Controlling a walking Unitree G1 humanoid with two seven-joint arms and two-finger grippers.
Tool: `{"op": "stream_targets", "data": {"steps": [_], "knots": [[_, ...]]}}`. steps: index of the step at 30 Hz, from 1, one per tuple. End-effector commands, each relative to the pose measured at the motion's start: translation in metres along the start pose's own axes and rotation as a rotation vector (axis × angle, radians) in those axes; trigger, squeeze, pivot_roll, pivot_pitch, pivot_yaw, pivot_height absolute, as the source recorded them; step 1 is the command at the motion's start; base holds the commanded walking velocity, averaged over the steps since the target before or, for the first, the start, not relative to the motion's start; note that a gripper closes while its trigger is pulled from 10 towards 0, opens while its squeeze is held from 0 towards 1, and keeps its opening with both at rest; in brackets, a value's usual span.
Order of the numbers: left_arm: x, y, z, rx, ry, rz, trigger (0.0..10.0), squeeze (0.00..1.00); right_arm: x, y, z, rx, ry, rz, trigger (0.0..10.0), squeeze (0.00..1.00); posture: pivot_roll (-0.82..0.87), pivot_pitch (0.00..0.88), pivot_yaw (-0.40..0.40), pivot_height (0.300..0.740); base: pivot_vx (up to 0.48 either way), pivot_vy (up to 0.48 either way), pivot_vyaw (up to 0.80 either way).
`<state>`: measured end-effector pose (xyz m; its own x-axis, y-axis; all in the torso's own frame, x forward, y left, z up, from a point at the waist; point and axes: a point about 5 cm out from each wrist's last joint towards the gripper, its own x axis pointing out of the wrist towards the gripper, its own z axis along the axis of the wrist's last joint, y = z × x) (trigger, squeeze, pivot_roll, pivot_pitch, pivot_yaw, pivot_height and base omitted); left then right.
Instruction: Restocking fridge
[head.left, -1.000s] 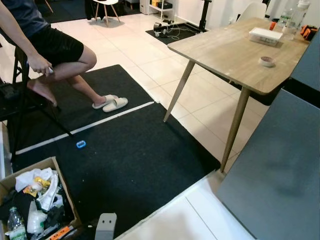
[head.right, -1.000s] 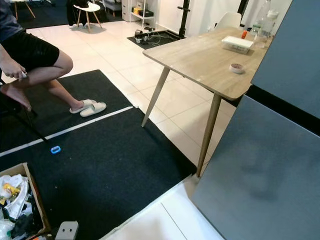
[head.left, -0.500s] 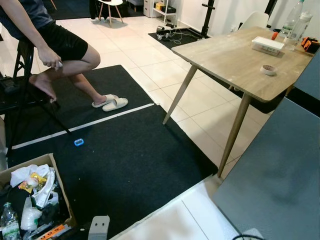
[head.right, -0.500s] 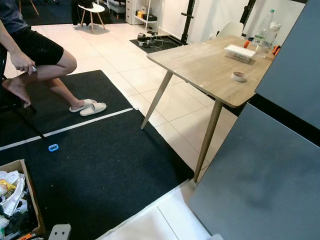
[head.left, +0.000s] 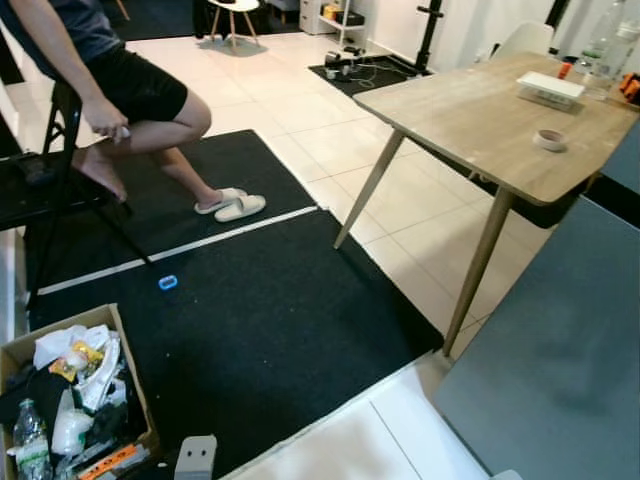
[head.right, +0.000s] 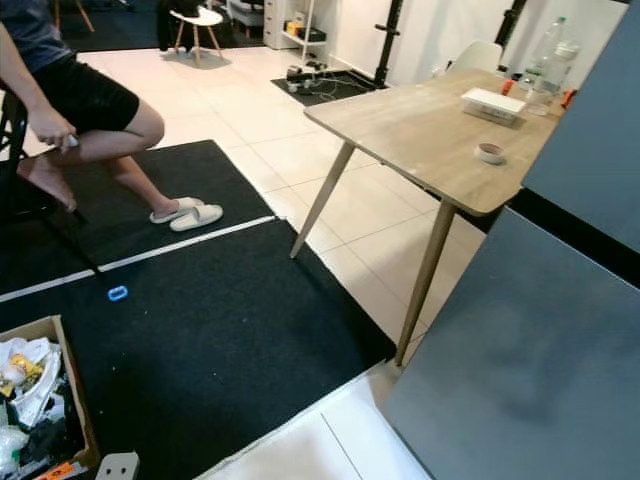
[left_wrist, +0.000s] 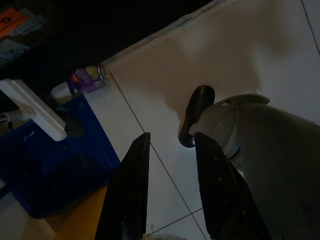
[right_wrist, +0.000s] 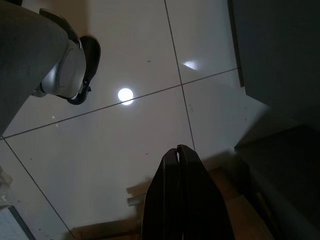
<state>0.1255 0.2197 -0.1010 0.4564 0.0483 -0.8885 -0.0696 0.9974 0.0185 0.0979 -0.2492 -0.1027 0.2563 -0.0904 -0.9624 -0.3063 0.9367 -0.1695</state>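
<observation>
Cardboard box (head.left: 130, 372) of groceries sits on the black mat at the robot's left in the eye views, with the grey fridge door (head.right: 520, 360) at its right. Along the left pincer (left_wrist: 167, 187), parted and empty, lie a blue dustpan (left_wrist: 55, 170) and a purple-labelled bottle (left_wrist: 85, 80) just beyond its fingertips. The right pincer (right_wrist: 179, 152) hangs pressed together, empty, above white tile beside the fridge, so I judge the robot should face the box squarely before reaching.

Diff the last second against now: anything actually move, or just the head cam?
Mostly the camera: the whole scene slides a little between frames, so the head shifted. Nothing was taken hold of or let go. The cardboard box, blue ring, slippers, wooden table and seated person keep their places relative to each other. Left gripper has its fingers apart, right gripper has them together, both over floor tile.
</observation>
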Motion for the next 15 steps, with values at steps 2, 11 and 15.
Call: {"op": "stream_targets", "data": {"steps": [2, 11, 15], "knots": [[0.001, -0.001, 0.005, 0.002, -0.015, -0.006, 10.0, 0.0, -0.002, -0.01, -0.007, 0.023, 0.01, -0.017, 10.0, 0.0, 0.05, 0.0, -0.077, 0.74, 0.0, 0.0, 0.0], [0.002, -0.009, 0.008, -0.003, -0.021, -0.023, 10.0, 0.0, -0.009, -0.034, -0.019, 0.047, 0.019, -0.052, 10.0, 0.0, 0.02, 0.0, -0.063, 0.74, 0.0, 0.0, 0.0], [0.003, -0.012, 0.009, -0.005, -0.023, -0.035, 10.0, 0.0, -0.012, -0.04, -0.028, 0.053, 0.034, -0.062, 10.0, 0.0, 0.01, 0.0, -0.07, 0.74, 0.0, 0.0, 0.0]]}}
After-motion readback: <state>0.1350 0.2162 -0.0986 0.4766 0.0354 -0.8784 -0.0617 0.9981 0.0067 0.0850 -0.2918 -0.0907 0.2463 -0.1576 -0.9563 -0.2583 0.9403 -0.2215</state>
